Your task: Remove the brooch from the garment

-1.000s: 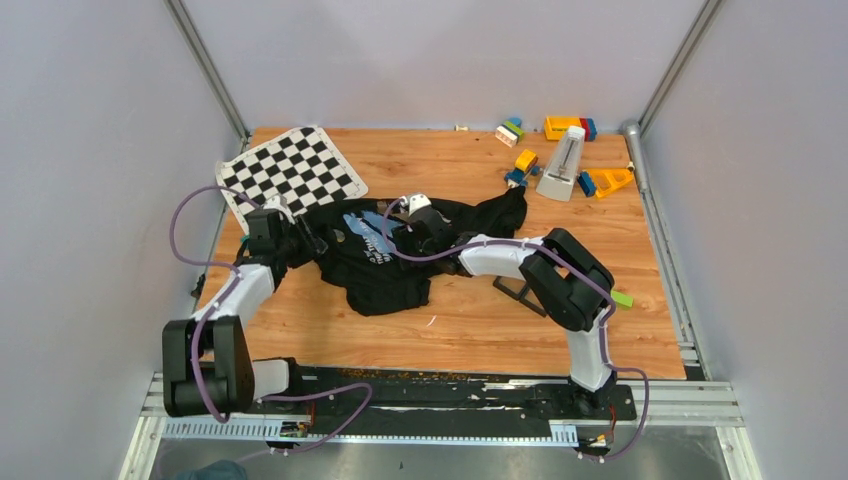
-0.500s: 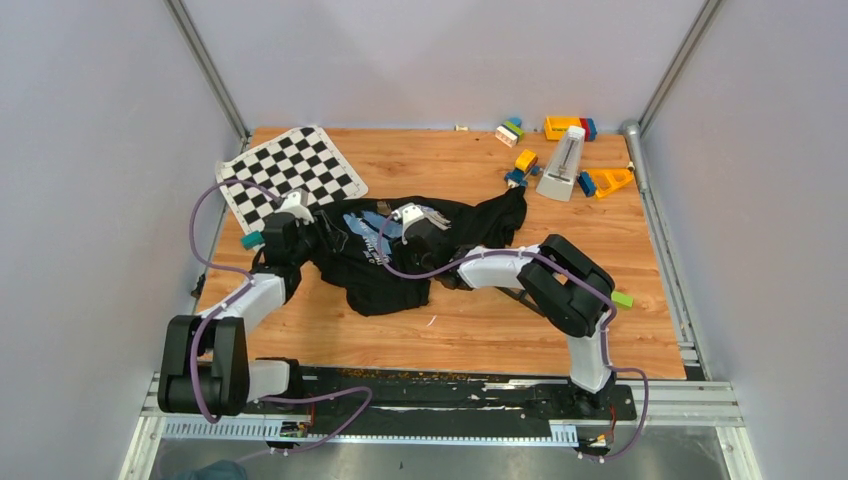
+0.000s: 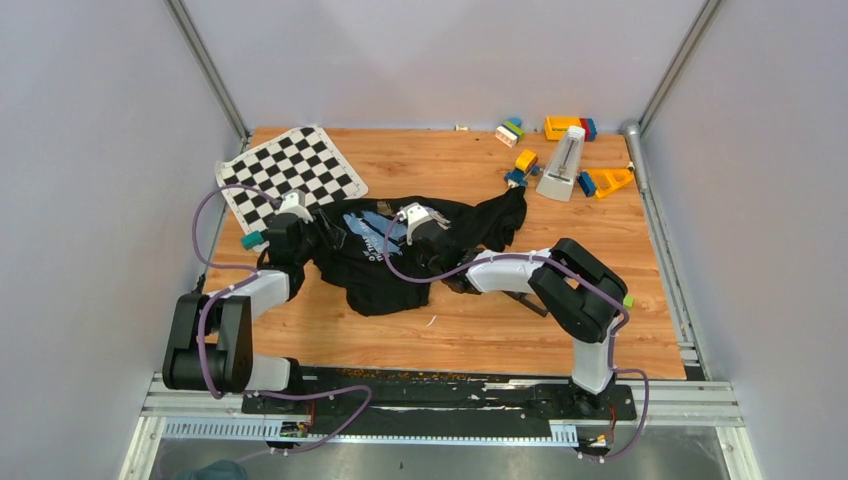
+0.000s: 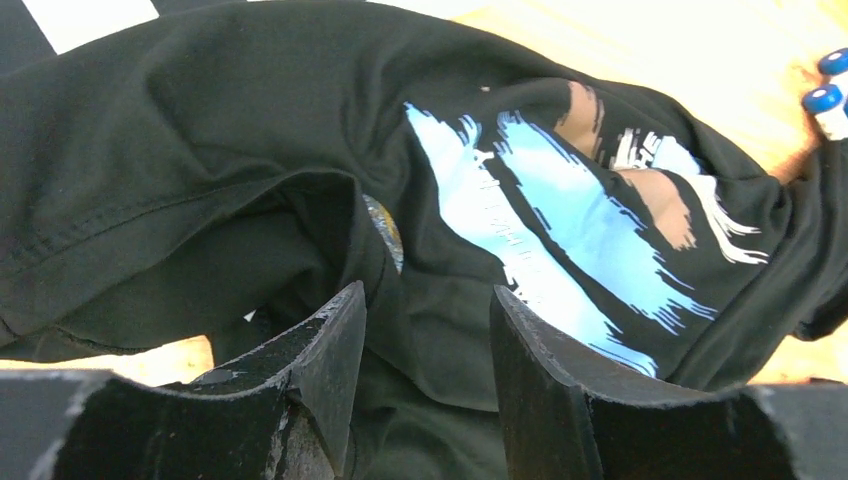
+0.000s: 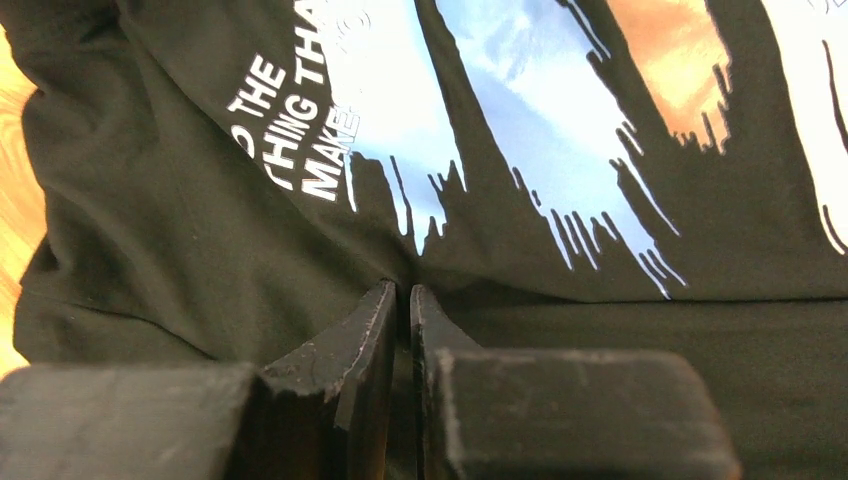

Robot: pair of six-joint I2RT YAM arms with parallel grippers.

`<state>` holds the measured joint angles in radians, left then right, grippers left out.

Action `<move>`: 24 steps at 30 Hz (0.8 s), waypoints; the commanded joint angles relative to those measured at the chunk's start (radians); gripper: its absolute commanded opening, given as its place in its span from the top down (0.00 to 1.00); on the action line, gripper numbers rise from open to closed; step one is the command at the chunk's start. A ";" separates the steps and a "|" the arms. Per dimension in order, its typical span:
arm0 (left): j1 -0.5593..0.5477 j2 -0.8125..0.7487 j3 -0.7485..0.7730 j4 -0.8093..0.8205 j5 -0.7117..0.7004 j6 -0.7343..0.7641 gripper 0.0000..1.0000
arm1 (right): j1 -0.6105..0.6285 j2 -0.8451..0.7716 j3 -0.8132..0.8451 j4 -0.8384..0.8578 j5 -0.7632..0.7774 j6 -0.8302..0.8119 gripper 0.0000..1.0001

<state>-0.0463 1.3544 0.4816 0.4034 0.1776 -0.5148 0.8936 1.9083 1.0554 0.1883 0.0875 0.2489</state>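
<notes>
Pinching a black T-shirt (image 5: 180,250) fold in nearly closed jaws, the right pincer (image 5: 403,296) steadies it while the left pincer (image 4: 425,300), half-open and empty, must next reach what may be the brooch (image 4: 386,232) under a crease ahead.

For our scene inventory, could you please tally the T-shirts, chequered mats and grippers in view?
T-shirt: 1
Chequered mat: 1
Grippers: 2 (left gripper, right gripper)
Total: 4
</notes>
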 commanded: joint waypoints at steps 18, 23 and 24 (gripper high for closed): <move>0.089 0.114 0.112 -0.191 -0.043 -0.053 0.61 | 0.005 -0.055 -0.011 0.076 0.004 -0.007 0.90; 0.091 0.083 0.104 -0.205 -0.047 -0.047 0.75 | 0.005 -0.052 -0.006 0.071 0.014 -0.002 0.90; 0.093 0.074 0.097 -0.209 -0.053 -0.046 0.75 | 0.005 -0.052 -0.007 0.071 0.017 0.000 0.90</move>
<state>0.0414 1.4727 0.5789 0.1967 0.1268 -0.5602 0.8936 1.8999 1.0439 0.2230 0.0887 0.2481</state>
